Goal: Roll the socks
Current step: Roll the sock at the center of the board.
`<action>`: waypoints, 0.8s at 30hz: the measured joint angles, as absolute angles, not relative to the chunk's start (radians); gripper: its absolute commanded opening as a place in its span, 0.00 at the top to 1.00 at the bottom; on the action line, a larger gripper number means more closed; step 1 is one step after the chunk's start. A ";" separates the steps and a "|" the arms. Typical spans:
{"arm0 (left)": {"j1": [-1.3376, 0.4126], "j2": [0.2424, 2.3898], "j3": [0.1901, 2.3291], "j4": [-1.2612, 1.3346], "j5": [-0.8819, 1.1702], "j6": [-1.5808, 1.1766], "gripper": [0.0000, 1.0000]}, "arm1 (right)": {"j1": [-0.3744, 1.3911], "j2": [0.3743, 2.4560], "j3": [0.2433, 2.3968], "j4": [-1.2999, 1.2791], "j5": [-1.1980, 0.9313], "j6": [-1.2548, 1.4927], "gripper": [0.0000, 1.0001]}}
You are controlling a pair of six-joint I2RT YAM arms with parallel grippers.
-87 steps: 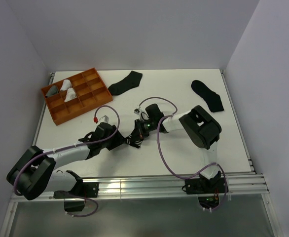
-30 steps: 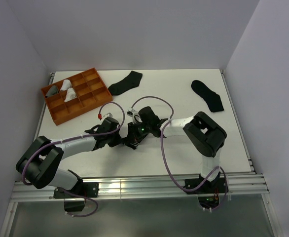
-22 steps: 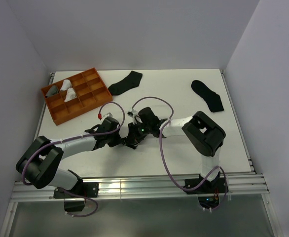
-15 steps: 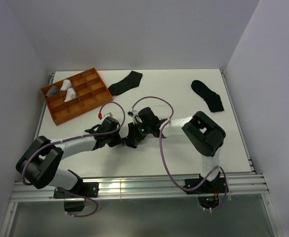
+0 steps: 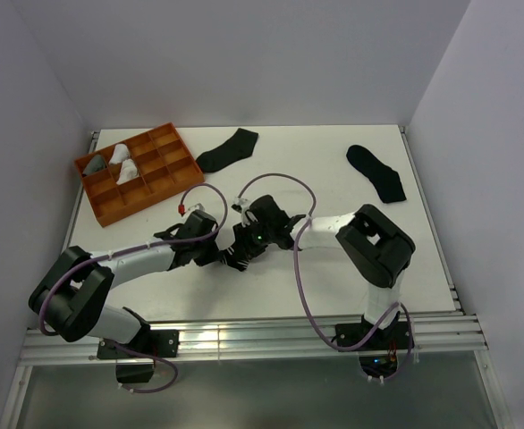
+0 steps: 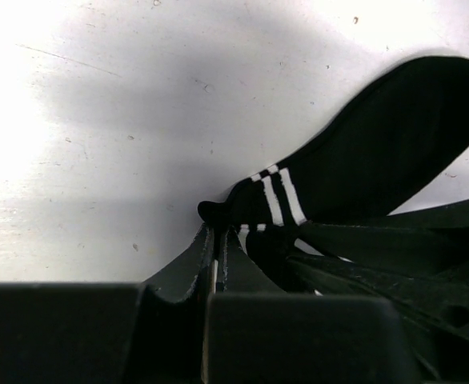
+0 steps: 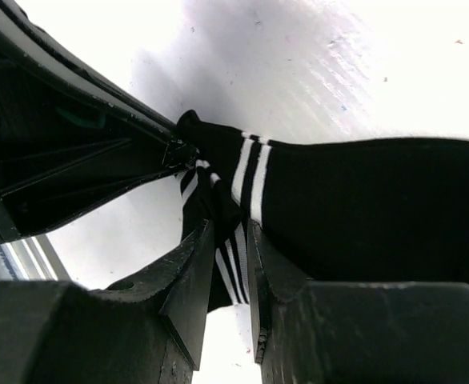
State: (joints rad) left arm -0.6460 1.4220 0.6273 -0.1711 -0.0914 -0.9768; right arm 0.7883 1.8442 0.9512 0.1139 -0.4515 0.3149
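Observation:
A black sock with white stripes [image 6: 378,144] lies on the white table, its striped cuff bunched up between my two grippers. My left gripper [image 6: 217,230] is shut on the tip of that cuff. My right gripper [image 7: 230,230] faces it from the other side, its fingers [image 7: 193,264] slightly apart with the folded striped cuff [image 7: 233,210] between them. In the top view the two grippers meet near the table's middle, left gripper [image 5: 217,254] and right gripper [image 5: 240,248], and the arms hide most of the sock [image 5: 238,260].
Two plain black socks lie flat at the back, one [image 5: 227,150] at centre and one [image 5: 376,172] to the right. An orange divided tray [image 5: 110,217] sits at the back left with white [image 5: 123,161] and grey [image 5: 94,164] rolled socks in it.
My right gripper's fingers have spread apart around the cuff. The right gripper has shifted slightly to the left and the left gripper slightly to the right since the oldest frame. The left gripper has closed.

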 measured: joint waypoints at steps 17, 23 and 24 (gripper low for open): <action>-0.646 1.422 0.659 -0.231 -0.098 -0.973 0.95 | 0.838 1.835 0.955 0.094 -0.359 0.275 0.84; -0.646 1.399 0.648 -0.227 -0.112 -1.010 0.74 | 0.838 1.843 0.958 0.089 -0.360 0.318 0.96; -0.646 1.382 0.638 -0.224 -0.116 -1.018 0.69 | 0.838 1.846 0.959 0.091 -0.362 0.329 0.97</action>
State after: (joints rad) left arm -0.6460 1.3815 0.6384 -0.2245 -0.1162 -1.0183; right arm 0.8379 1.8458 0.9592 0.0910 -0.3618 0.3294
